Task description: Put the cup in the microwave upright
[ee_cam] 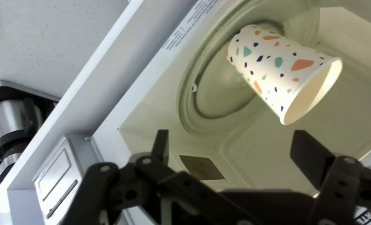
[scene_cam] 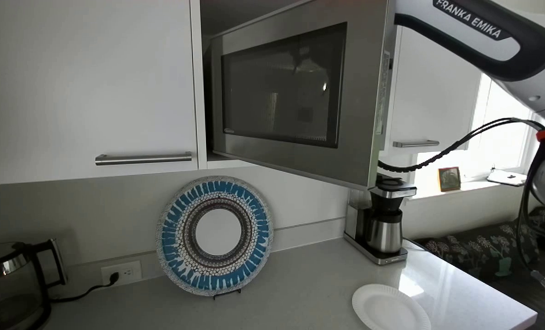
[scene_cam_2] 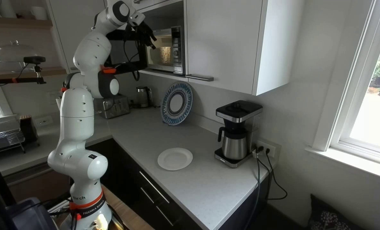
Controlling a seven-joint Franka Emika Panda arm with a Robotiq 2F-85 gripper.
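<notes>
The cup (ee_cam: 276, 68) is white with coloured specks. It stands upright on the glass turntable (ee_cam: 188, 115) inside the microwave, base down and mouth away from the plate. It also shows in an exterior view (scene_cam_2: 165, 55). The silver-grey microwave (scene_cam_2: 178, 67) has its door open; the door's outer face (scene_cam: 364, 114) fills much of an exterior view, hiding the cup and gripper there. My gripper (ee_cam: 230, 134) is open and empty, its fingers wide apart. It also shows in an exterior view (scene_cam_2: 154, 41), at the microwave opening, apart from the cup.
The open door stands out beside my arm (scene_cam_2: 92, 48). White cabinet doors (scene_cam_2: 222, 41) flank the microwave. On the counter below are a white plate (scene_cam_2: 175, 158), a coffee maker (scene_cam_2: 234, 147) and a blue patterned plate (scene_cam_2: 186, 102). A cable (scene_cam: 460, 142) hangs from the arm.
</notes>
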